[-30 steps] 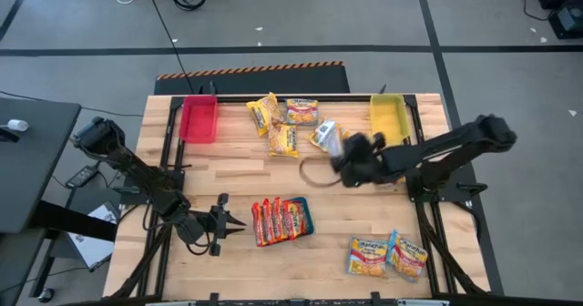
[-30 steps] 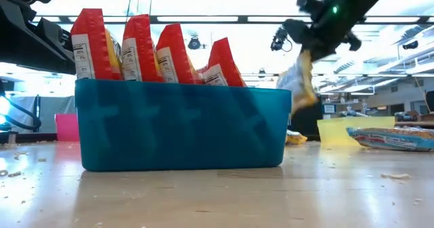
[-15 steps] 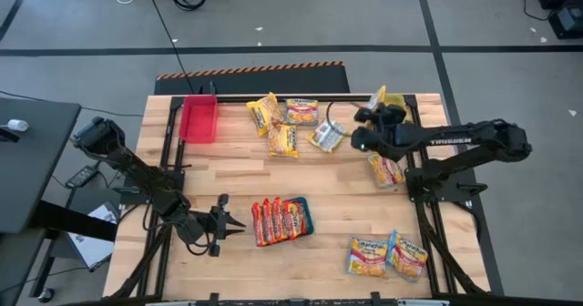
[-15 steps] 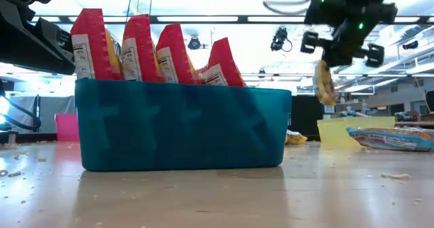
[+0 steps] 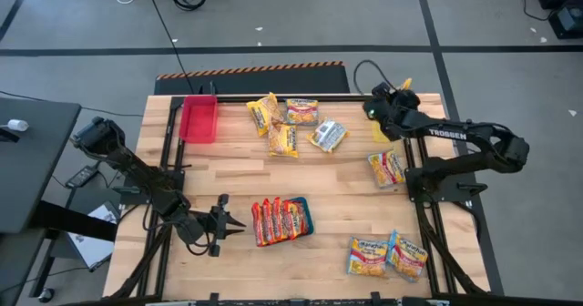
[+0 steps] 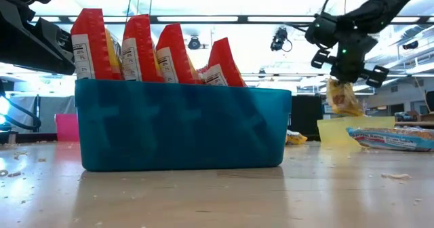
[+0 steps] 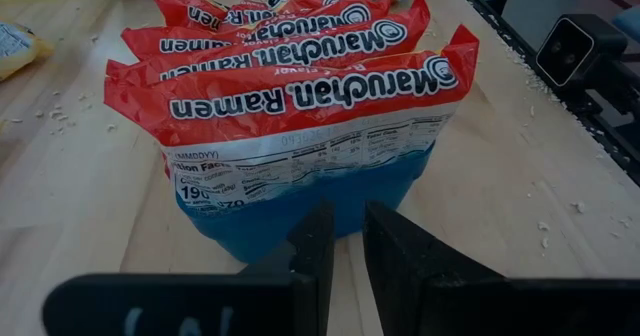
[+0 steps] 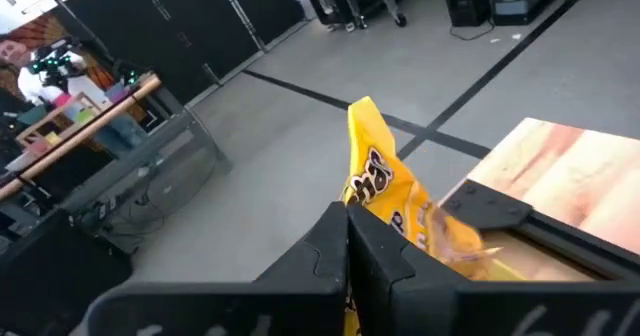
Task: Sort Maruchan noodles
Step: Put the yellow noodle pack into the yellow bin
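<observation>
My right gripper (image 5: 396, 95) hovers at the table's far right over the yellow bin (image 6: 336, 131), shut on a yellow-orange Maruchan packet (image 6: 344, 99). My left gripper (image 5: 239, 221) rests low at the near left, its fingers a narrow gap apart (image 7: 348, 246). It points at the teal tray (image 7: 300, 216), which holds several red packets (image 5: 278, 219) standing on edge. It touches nothing. More yellow packets lie flat at the far middle (image 5: 284, 122), one more right of the middle (image 5: 386, 168), and two near the front right (image 5: 387, 256). My right gripper pinches the yellow packet between its two fingers by its upper end (image 8: 368, 186), pointing nearly sideways. The packet (image 6: 344, 99) hangs below the fingers, lifted clear of the table, just above the yellow bin's rim.
A red bin (image 5: 199, 117) stands at the far left of the table. One silvery-backed packet (image 5: 328, 135) lies beside the far cluster. Bare wood stretches across the middle and near left. Dark frame rails run along the table's left and right sides.
My right gripper has carried the yellow packet from above the table's middle toward the far right corner, ending over the yellow bin. The packet stayed pinched and hung below the fingers, swinging as it went. My left arm kept still.
</observation>
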